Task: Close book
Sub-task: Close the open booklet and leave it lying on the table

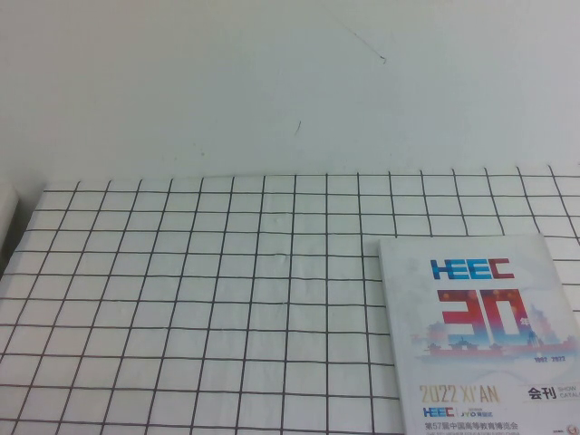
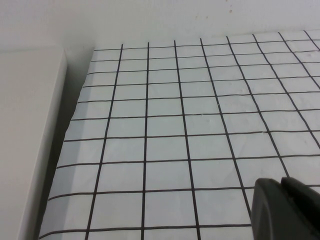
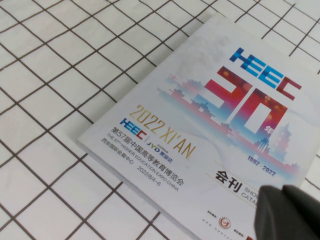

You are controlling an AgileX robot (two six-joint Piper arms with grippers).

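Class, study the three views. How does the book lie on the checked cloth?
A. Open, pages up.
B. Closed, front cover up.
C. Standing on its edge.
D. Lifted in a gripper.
B: the book lies flat and closed on the checked cloth, its HEEC cover facing up; the left gripper is over bare cloth, the right gripper over the book's cover.

Your left gripper (image 2: 286, 207) hangs over the grid cloth (image 2: 170, 125); a white board (image 2: 27, 135) lies just beside the cloth's left edge; a white wall (image 2: 150, 20) stands beyond.
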